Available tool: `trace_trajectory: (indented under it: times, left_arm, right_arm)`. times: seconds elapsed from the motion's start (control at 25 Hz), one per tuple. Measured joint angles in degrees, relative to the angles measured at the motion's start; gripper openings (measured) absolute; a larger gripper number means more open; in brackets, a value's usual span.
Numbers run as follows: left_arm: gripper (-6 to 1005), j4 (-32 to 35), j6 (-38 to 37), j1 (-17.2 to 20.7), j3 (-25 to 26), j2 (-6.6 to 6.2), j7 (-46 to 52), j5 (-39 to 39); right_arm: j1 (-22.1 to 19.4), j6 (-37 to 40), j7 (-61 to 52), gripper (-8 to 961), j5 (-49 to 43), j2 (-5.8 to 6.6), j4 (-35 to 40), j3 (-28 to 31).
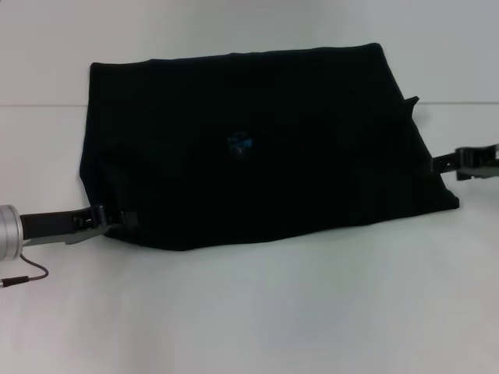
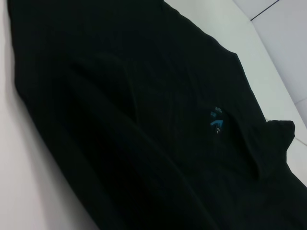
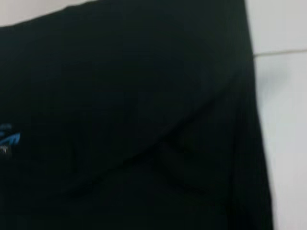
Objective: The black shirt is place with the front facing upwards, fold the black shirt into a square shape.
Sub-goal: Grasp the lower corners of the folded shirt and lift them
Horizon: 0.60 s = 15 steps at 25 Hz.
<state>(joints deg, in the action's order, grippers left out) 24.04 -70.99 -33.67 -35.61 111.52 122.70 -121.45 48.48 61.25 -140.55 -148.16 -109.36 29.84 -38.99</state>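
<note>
- Black shirt (image 1: 265, 148) spread over the middle of the white table (image 1: 257, 312), folded into a broad, roughly four-sided block, wider along the near edge than the far one.
- Small blue neck label (image 1: 240, 143) showing near the centre of the top layer; same label visible in the left wrist view (image 2: 216, 119) and at the edge of the right wrist view (image 3: 8, 139).
- No white lettering visible on the exposed surface.
- Far edge of shirt lying past a thin dark seam line (image 1: 39, 104) running across the table.
- Small flap of cloth (image 1: 411, 102) sticking out partway down the right edge, raised slightly off the rest.
- In the left wrist view, layered folds (image 2: 144, 143) running diagonally, one upturned corner at the far side.
- Left gripper (image 1: 109, 220) low at the near left corner of the shirt, fingertips reaching the cloth edge; cannot tell whether fingers apart or pinched on fabric.
- Silver wrist section and thin cable (image 1: 27, 273) trailing on the table behind the left gripper.
- Right gripper (image 1: 441, 163) at the right edge of the shirt, touching or just beside the cloth; cannot tell whether jaws apart or together.
</note>
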Motion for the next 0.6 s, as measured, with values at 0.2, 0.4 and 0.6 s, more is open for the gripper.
trace_trajectory:
  times: [0.2, 0.4, 0.6]
  left_arm:
    - [38, -0.17, -0.08, 0.01, 0.02, 0.00, 0.00, 0.15]
    - [40, -0.23, -0.12, 0.03, 0.01, 0.00, 0.01, 0.17]
    - [43, -0.23, -0.12, 0.14, 0.02, 0.00, 0.06, 0.28]
  right_arm:
    - [0.39, -2.91, 1.05, 754, -0.19, -1.61, -1.12, -0.86]
    - [0.50, -5.97, 1.36, 723, -0.23, -2.51, -2.12, -2.22]
    - [0.54, -7.41, 1.56, 693, -0.06, -2.68, -3.09, -2.61]
